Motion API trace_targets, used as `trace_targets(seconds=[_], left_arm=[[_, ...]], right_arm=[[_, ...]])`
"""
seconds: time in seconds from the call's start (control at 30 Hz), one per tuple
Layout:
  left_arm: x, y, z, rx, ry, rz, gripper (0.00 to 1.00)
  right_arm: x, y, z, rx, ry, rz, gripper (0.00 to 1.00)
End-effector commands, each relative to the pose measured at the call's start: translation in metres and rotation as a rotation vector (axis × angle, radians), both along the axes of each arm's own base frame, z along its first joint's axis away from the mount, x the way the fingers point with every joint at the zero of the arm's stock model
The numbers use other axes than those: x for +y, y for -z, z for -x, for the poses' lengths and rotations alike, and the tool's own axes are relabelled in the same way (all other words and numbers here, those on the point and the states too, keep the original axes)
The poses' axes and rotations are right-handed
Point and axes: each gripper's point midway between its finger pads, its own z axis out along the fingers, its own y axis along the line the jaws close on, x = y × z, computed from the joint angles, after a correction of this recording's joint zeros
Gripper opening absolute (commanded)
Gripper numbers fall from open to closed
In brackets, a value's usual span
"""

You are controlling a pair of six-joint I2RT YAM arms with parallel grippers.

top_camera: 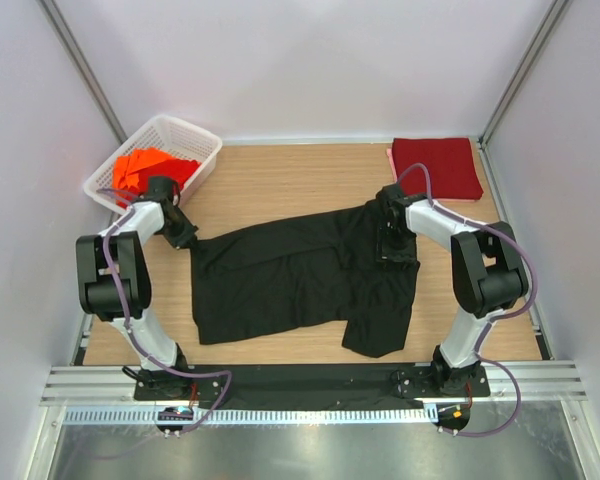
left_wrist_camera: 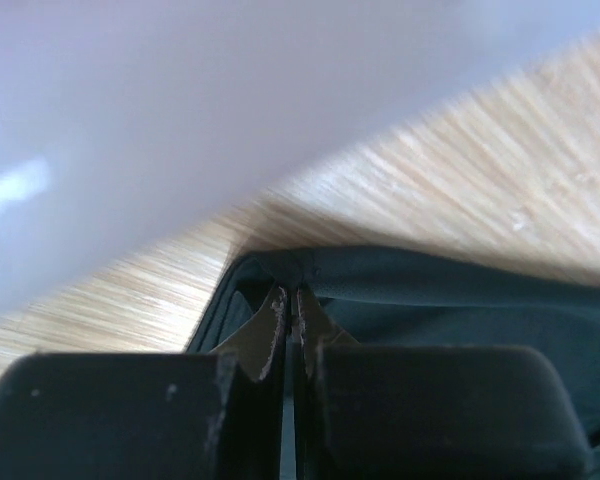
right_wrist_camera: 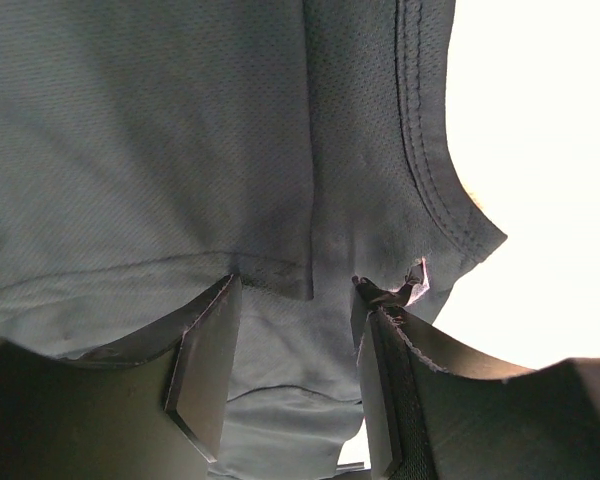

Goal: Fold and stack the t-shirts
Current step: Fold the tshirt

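Observation:
A black short-sleeved t-shirt (top_camera: 300, 275) lies spread and wrinkled across the middle of the wooden table. My left gripper (top_camera: 187, 240) is at its upper-left corner. In the left wrist view that gripper (left_wrist_camera: 290, 295) is shut, with the black t-shirt's (left_wrist_camera: 460, 300) edge pinched at its fingertips. My right gripper (top_camera: 392, 245) is over the shirt's right end. In the right wrist view it (right_wrist_camera: 295, 290) stands open, its fingers straddling the black cloth (right_wrist_camera: 180, 150) near a seamed hem. A dark red t-shirt (top_camera: 437, 167) lies folded at the back right. Orange-red t-shirts (top_camera: 145, 168) lie in the basket.
The white lattice basket (top_camera: 185, 127) stands at the back left, close to my left arm. Pale walls enclose the table on three sides. Bare wood (top_camera: 280, 180) shows between the basket and the dark red shirt.

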Motion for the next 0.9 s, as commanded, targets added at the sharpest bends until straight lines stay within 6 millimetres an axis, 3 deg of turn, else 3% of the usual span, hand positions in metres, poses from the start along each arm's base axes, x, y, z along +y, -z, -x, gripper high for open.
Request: trace_targets(seconds=[0.0,0.3,0.6,0.73,0.87], left_arm=[[0.010,-0.018,-0.022,-0.072,-0.052,0.013,0.01],[0.013,-0.009,-0.034,-0.048,-0.054,0.032,0.15],[0.014,-0.007,-0.038,-0.039,-0.057,0.040,0.16],[0.018,-0.016,-0.025,-0.042,-0.065,0.005,0.39],[0.020,-0.021,-0.009,-0.052,-0.062,-0.025,0.49]], right_arm=[[-0.001,0.005,-0.004,-0.005,0.009,0.022,0.54],[-0.001,0.010,-0.003,0.007,0.007,0.025,0.54],[-0.001,0.012,-0.004,0.016,0.000,0.027,0.54],[0.000,0.013,-0.004,0.017,-0.001,0.024,0.54],[0.000,0.015,-0.002,0.023,-0.002,0.018,0.54]])
